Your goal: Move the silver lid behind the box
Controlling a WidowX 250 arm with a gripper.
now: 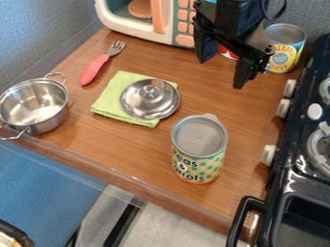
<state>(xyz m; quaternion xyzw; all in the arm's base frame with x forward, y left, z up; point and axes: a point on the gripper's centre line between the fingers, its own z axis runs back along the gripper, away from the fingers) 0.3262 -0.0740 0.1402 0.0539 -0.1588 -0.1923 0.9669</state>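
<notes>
Camera view: silver lid (143, 105) on green cloth (111, 100), ungrasped; grasp, transfer and placement all remain. Black gripper (223, 70), jaws spread, hangs beyond the cloth, to its right.

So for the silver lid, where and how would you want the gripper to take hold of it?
Best by the round knob at its centre, I'd say, coming straight down from above with the open fingers on either side. The lid lies knob up, and that knob stands proud of it, while the wide, thin rim sits low over the green cloth.
</notes>
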